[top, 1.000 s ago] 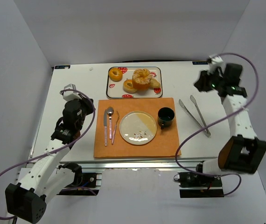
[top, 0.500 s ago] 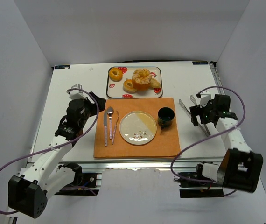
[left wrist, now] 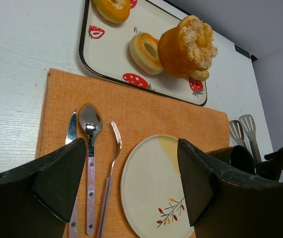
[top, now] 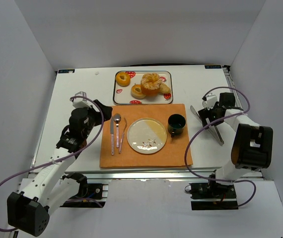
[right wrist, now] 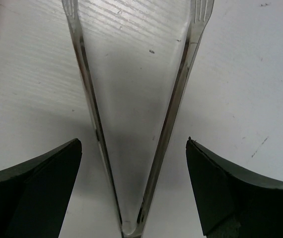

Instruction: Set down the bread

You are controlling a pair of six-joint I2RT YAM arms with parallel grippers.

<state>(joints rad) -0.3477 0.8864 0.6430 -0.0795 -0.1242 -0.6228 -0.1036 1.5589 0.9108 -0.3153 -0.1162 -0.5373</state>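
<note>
Both grippers hang spread wide and empty: the right gripper [right wrist: 133, 148] over silver metal tongs [right wrist: 177, 94], the left gripper [left wrist: 131, 148] by the orange woven placemat's [top: 141, 161] left edge. Beyond, the golden sugar-crusted bread [left wrist: 186, 47] sits on the white strawberry-print tray [left wrist: 111, 49].

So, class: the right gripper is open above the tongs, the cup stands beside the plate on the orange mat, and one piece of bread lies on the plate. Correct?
No. The plate is bare: all the bread lies on the tray behind the mat, as the top view shows. The rest stands: the right gripper is open above the tongs, and the cup is beside the plate.
</note>
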